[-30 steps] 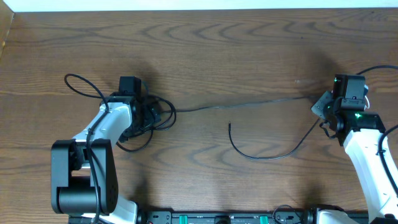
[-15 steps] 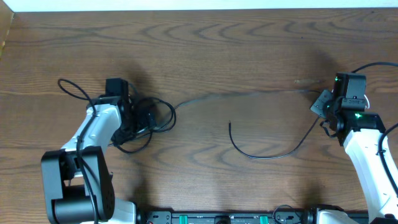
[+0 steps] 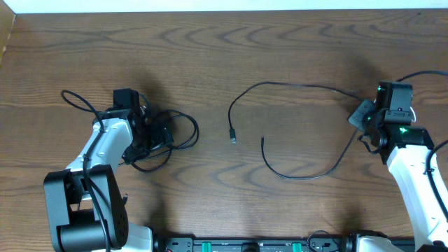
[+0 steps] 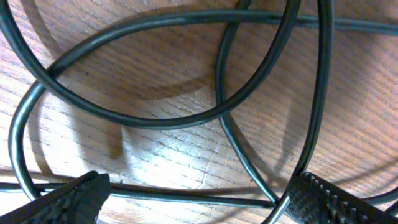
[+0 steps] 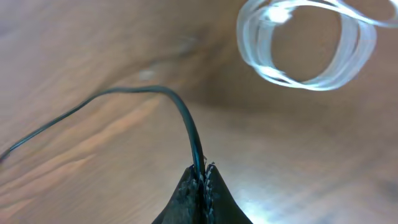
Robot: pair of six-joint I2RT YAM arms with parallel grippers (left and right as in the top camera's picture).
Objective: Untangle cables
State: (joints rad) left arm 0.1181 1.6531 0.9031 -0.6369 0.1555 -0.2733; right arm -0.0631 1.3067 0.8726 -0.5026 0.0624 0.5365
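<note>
One cable (image 3: 294, 85) lies crosswise, plug (image 3: 232, 138) nearward; right pincer (image 5: 200, 177) clamps it, left pincer (image 4: 202, 200) apart.

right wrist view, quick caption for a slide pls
Right gripper shut on a thin black cable over the wooden table, with a coiled white cable blurred in the background.

The white cable coil (image 5: 247, 40) is blurred, and the left wrist view's edges cut off the black cable loops (image 4: 168, 122).
</note>
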